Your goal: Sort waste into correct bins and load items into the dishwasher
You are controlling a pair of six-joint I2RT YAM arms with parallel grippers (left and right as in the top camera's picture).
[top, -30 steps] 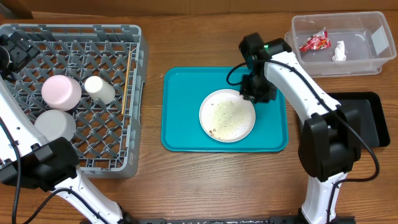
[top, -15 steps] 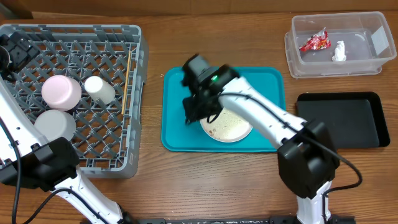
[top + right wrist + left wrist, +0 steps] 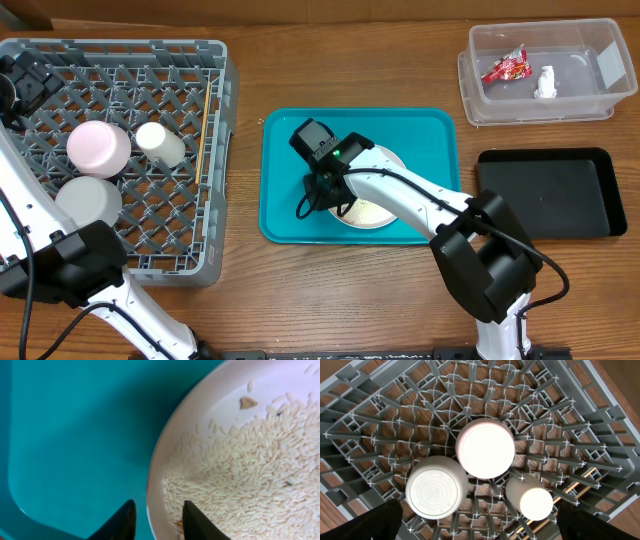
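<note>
The large white plate (image 3: 372,213) lies on the teal tray (image 3: 290,215) with white rice scraps (image 3: 250,475) spread over it. My right gripper (image 3: 158,505) is low at the plate's left edge, open narrowly. One finger is outside the rim (image 3: 167,460) and the other is over the rice, with a gap still showing. My left gripper (image 3: 480,530) hangs open above the dishwasher rack (image 3: 215,150). The rack holds a small dish (image 3: 485,449), a bowl (image 3: 436,489), a cup (image 3: 532,497) and chopsticks (image 3: 205,130).
The clear tub (image 3: 590,100) at the back right holds the red wrapper (image 3: 506,68) and the white tissue (image 3: 545,82). A black tray (image 3: 550,195) lies in front of it, right of the teal tray.
My right arm swung from the plate's right side across to its left edge and came down low. Its fingers are now around the rim. The left arm has not moved.
</note>
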